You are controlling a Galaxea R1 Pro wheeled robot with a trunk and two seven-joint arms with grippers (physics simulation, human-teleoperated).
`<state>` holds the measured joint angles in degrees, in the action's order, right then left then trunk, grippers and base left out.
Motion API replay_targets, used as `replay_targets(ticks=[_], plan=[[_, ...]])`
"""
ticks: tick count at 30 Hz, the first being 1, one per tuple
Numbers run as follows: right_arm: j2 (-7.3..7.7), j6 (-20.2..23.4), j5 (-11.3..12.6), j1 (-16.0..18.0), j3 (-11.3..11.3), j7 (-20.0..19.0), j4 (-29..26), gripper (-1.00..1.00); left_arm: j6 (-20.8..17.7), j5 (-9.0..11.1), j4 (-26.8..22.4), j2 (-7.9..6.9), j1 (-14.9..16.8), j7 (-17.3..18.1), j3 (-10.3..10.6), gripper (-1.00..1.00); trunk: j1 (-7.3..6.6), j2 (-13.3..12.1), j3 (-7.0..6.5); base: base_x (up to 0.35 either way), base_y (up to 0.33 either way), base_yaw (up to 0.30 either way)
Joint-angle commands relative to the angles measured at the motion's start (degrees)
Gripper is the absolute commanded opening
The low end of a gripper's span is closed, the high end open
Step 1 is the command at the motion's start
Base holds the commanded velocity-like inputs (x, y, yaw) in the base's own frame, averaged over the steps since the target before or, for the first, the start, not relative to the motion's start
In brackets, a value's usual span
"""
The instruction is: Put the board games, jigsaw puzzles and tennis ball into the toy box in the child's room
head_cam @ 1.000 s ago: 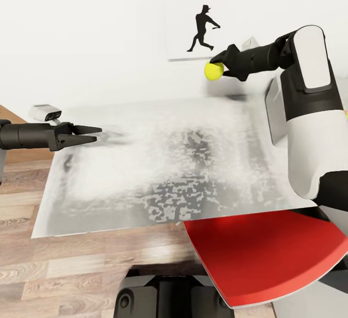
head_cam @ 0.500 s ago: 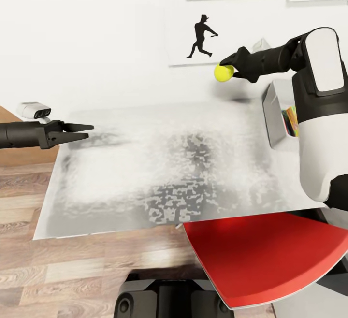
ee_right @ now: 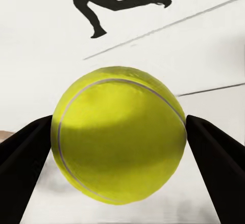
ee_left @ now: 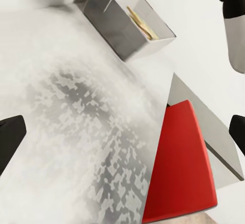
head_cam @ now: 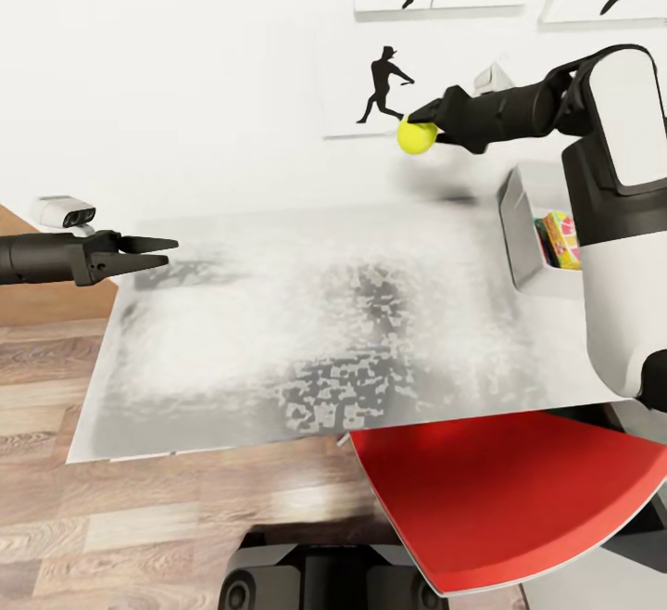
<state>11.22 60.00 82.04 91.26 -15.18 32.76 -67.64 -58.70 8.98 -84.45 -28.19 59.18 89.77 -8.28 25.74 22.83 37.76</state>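
Note:
My right gripper (head_cam: pixel 421 123) is shut on the yellow tennis ball (head_cam: pixel 416 136), held in the air above the far side of the table (head_cam: pixel 306 313). In the right wrist view the tennis ball (ee_right: pixel 118 141) sits between both black fingers (ee_right: pixel 23 157). The pale grey toy box (head_cam: pixel 521 230) stands at the table's right edge, partly behind my right arm, with colourful toys (head_cam: pixel 560 237) inside. The left wrist view shows the toy box (ee_left: pixel 122 22) across the table. My left gripper (head_cam: pixel 157 253) hovers open over the table's left edge, with nothing between its fingers.
A red chair seat (head_cam: pixel 509 489) sits under the table's near right corner. The white wall behind carries black silhouette posters (head_cam: pixel 384 82). Wood plank floor (head_cam: pixel 139 517) lies in front of the table and to its left.
The view has shifted, bringing more of the toy box into sight. My right arm still holds the ball aloft, now slightly further left relative to the box. The left gripper has barely moved.

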Motion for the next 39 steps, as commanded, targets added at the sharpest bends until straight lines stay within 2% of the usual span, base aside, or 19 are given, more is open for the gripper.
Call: replay_targets(ticks=[1, 2, 3, 6, 9, 13, 19, 21, 27, 34, 39], plan=[[0.19, 0.0, 1.47, 0.06, -0.22, 0.55, -0.31, -1.0, -0.61, -0.05, -0.01, -0.02, 0.03, 0.23, 0.02, 1.0, 0.04, 0.09, -0.02, 0.0, 0.0, 0.0], [0.57, 0.0, 2.29, 0.06, -0.27, 0.6, -0.81, -1.0, -0.62, -0.03, -0.01, -0.02, 0.02, 0.23, 0.02, 1.0, 0.04, 0.09, -0.12, 0.0, 0.0, 0.0], [1.56, 0.0, 3.06, 0.06, -0.35, 0.7, -1.63, -1.0, -0.62, -0.02, -0.01, -0.04, 0.03, 0.23, 0.02, 1.0, 0.04, 0.09, -0.21, 0.0, 0.0, 0.0], [4.08, 0.0, 3.73, 0.06, -0.43, 0.78, -2.34, -1.0, -0.62, -0.01, 0.02, -0.33, -0.01, 0.23, 0.02, 1.0, 0.04, 0.09, -0.5, 0.0, 0.0, 0.0], [6.31, 0.0, 3.93, 0.06, -0.5, 0.81, -2.57, -1.0, -0.62, -0.01, 0.04, -0.54, 0.0, 0.23, 0.02, 1.0, 0.04, 0.09, -0.79, 0.0, 0.0, 0.0], [10.08, 0.0, 4.08, 0.06, -0.58, 0.81, -2.66, -1.0, -0.62, -0.01, 0.06, -0.62, 0.0, 0.23, 0.02, 1.0, 0.04, 0.09, -1.17, 0.0, 0.0, 0.0], [15.03, 0.0, 4.19, 0.06, -1.64, 0.81, -2.68, -1.0, -0.62, -0.01, 0.03, -0.56, -0.03, 0.23, 0.03, 1.0, 0.04, 0.09, -1.74, 0.0, 0.0, 0.0], [15.87, 0.0, 4.18, 0.04, -2.08, 0.83, -2.59, -1.0, -0.62, 0.02, 0.04, -0.56, -0.03, 0.23, 0.05, 1.0, 0.04, 0.09, -1.93, 0.0, 0.0, 0.0], [17.14, 0.0, 3.84, -0.57, -5.19, 1.09, -2.14, -1.0, -0.62, 0.07, 0.05, -0.53, -0.03, 0.23, 0.1, 1.0, 0.04, 0.09, -2.5, 0.0, 0.0, 0.0], [18.51, 0.0, 3.71, -1.71, -5.64, 5.3, -0.45, -1.0, -0.72, 0.08, 0.07, 0.03, -0.03, 0.23, 0.32, 1.0, 0.04, 0.09, -3.17, 0.0, 0.0, 0.0], [19.66, 0.0, 3.93, -2.02, -5.64, 5.94, -0.32, -1.0, -0.79, 0.08, 0.07, 0.28, -0.03, 0.23, 0.44, 1.0, 0.04, 0.09, -3.65, 0.0, 0.0, 0.0]])
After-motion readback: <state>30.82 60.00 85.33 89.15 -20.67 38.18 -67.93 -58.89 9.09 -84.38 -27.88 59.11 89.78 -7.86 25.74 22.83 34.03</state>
